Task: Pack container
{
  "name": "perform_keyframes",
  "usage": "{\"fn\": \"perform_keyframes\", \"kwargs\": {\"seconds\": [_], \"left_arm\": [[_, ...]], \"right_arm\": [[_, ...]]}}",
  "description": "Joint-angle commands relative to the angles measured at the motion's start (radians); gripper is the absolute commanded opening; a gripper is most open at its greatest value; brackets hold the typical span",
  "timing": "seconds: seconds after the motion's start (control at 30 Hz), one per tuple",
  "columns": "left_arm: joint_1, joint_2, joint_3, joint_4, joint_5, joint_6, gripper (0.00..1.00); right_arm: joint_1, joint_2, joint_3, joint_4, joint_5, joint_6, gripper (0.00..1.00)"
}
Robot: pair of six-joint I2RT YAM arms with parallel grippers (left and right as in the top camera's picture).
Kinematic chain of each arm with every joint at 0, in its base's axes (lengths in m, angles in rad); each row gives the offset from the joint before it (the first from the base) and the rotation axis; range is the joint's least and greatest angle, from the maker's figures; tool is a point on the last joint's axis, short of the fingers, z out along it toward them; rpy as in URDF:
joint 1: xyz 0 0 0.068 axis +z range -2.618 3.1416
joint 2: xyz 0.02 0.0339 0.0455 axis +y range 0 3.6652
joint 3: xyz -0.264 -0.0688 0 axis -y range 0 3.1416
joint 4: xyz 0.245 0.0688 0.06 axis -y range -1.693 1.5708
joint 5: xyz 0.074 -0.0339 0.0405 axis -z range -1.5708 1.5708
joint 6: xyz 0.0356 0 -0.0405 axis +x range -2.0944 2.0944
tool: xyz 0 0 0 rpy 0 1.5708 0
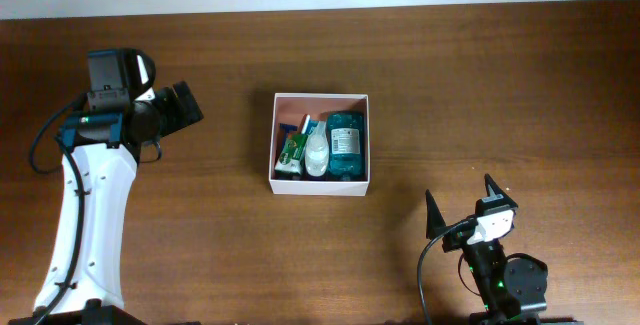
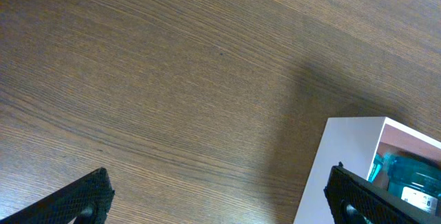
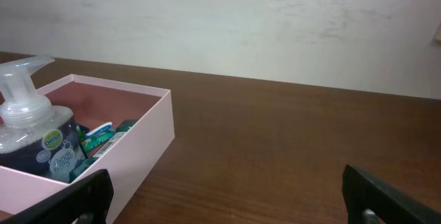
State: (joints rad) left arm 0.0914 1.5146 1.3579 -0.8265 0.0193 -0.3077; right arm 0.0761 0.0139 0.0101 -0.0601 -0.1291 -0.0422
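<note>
The container (image 1: pixel 320 186) is a square white box with a reddish-brown inside, at the middle of the table. In it lie a teal bottle (image 1: pixel 346 143), a clear pump bottle (image 1: pixel 317 151) and a green-and-white carton (image 1: pixel 293 152). My left gripper (image 1: pixel 186 105) is open and empty, left of the box; its wrist view shows the box's white wall (image 2: pixel 344 155) and the teal bottle (image 2: pixel 406 176). My right gripper (image 1: pixel 462 203) is open and empty near the front right; its wrist view shows the box (image 3: pixel 138 148) with the pump bottle (image 3: pixel 31 134).
The brown wooden table (image 1: pixel 480 95) spreads all round the box. A pale wall (image 3: pixel 241 24) runs behind the table's far edge.
</note>
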Motion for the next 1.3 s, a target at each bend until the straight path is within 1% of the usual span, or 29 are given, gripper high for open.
{"fn": "perform_keyframes", "kwargs": {"seconds": [0.0, 0.9, 1.07, 1.27], "left_arm": [[0.002, -0.008, 0.012, 0.002, 0.003, -0.006, 0.99], [0.003, -0.008, 0.001, 0.002, 0.003, -0.006, 1.0], [0.001, -0.127, -0.067, 0.002, 0.021, -0.007, 0.99], [0.001, -0.364, -0.233, 0.003, 0.023, -0.008, 0.99]], "right_arm": [[-0.006, -0.011, -0.005, -0.005, 0.006, -0.01, 0.99], [-0.006, -0.011, -0.005, -0.005, 0.006, -0.01, 0.99], [-0.006, -0.01, -0.005, -0.005, 0.006, -0.01, 0.99], [-0.006, -0.011, -0.005, -0.005, 0.006, -0.01, 0.99]]}}
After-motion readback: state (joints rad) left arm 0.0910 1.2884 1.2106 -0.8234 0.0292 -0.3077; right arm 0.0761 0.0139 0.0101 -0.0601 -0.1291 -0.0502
